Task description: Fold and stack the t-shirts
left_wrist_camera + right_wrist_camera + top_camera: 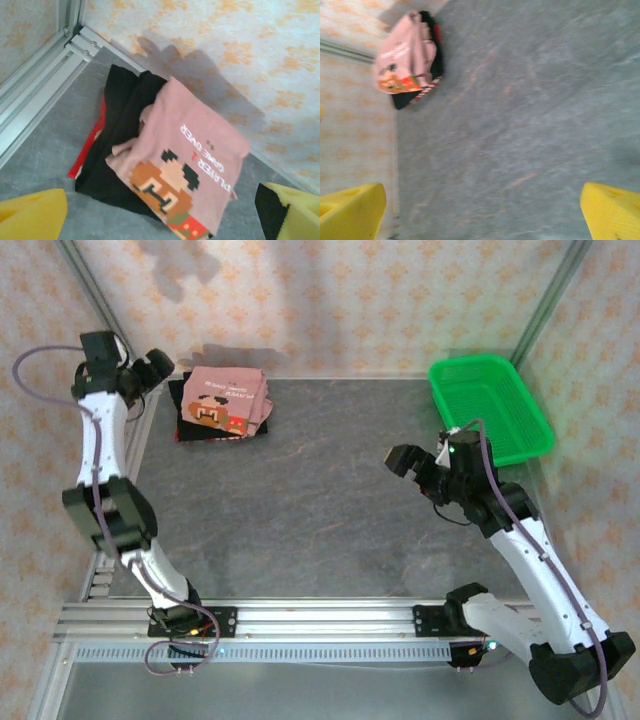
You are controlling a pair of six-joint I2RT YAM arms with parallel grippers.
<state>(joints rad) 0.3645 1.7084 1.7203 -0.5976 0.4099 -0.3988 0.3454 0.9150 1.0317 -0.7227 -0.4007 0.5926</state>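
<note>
Far-left corner: dusty-pink t-shirt [228, 400], folded, lies atop black t-shirt [192, 428] — both likely light, limp, quick to unfold; best pinched at a folded edge. Left gripper [148, 375] beside them, jaws spread; right gripper [425, 462], mid-right, likewise spread and empty.

The whole tabletop [330, 490] is seen from above and behind the arms. The stacked t-shirts [190, 150] are viewed closely from the left wrist and distantly from the right wrist, and are shared by all three views.
</note>
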